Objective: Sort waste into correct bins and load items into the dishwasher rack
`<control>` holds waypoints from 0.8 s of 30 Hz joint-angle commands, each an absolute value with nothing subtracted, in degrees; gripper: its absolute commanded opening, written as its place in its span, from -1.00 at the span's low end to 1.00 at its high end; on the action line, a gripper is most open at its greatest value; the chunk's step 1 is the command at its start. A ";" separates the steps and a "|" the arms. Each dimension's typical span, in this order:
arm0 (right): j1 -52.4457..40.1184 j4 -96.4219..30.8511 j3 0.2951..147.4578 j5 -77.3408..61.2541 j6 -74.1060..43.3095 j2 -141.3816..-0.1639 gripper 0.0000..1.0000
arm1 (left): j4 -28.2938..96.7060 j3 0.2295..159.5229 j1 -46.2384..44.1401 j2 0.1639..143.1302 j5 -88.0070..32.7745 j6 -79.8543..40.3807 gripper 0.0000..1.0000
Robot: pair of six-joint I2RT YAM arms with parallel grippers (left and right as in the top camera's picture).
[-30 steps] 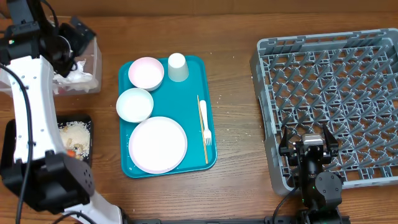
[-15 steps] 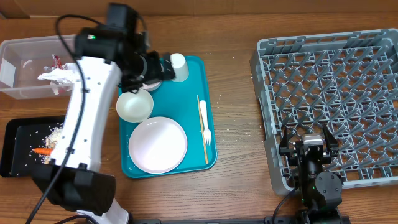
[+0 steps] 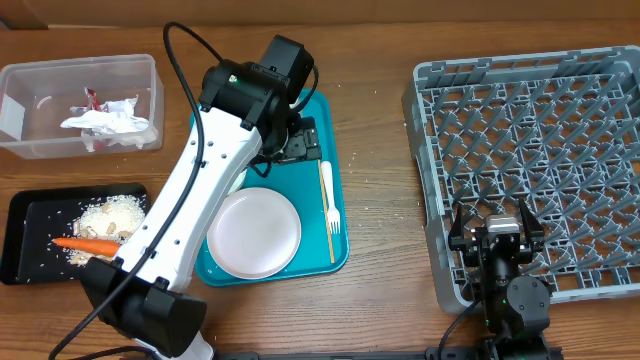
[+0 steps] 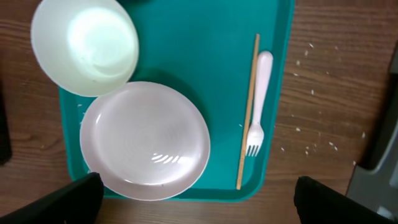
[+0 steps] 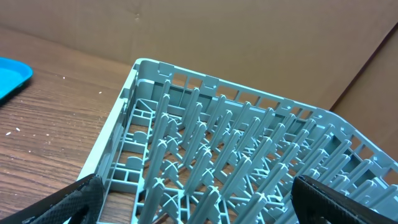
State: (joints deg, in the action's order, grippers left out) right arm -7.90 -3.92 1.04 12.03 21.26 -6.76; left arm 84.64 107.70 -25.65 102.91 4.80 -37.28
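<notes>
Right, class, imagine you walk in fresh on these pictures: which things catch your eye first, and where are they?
The big white left arm stretches diagonally over the teal tray at centre, where a white plate and a fork lie. On the right sits a large grey rack, with no dishes in view. At far left, crumpled napkins lie in a clear tub, near a black tray holding a carrot.

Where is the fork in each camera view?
Overhead: fork lies near the teal tray's right edge.
Left wrist: fork right of centre, beside a thin stick.
Right wrist: not in view.
Shared landmark: the teal tray; right wrist shows only its corner, far left.
</notes>
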 commanded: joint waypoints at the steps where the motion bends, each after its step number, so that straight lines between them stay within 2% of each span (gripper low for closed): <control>1: -7.75 -3.55 0.49 12.40 21.23 -6.79 1.00 | 84.60 107.35 -24.75 102.65 12.03 -41.67 1.00; 7: -7.75 -3.55 0.49 12.40 21.21 -6.79 1.00 | 84.62 107.35 -18.35 102.65 15.70 -43.77 1.00; 14: -7.75 -3.55 0.49 12.40 21.23 -6.79 1.00 | 83.29 107.35 -12.34 102.65 9.41 -43.92 1.00; 24: -7.75 -3.55 0.49 12.40 21.23 -6.79 0.99 | 83.29 107.35 -11.90 102.65 9.41 -43.90 0.99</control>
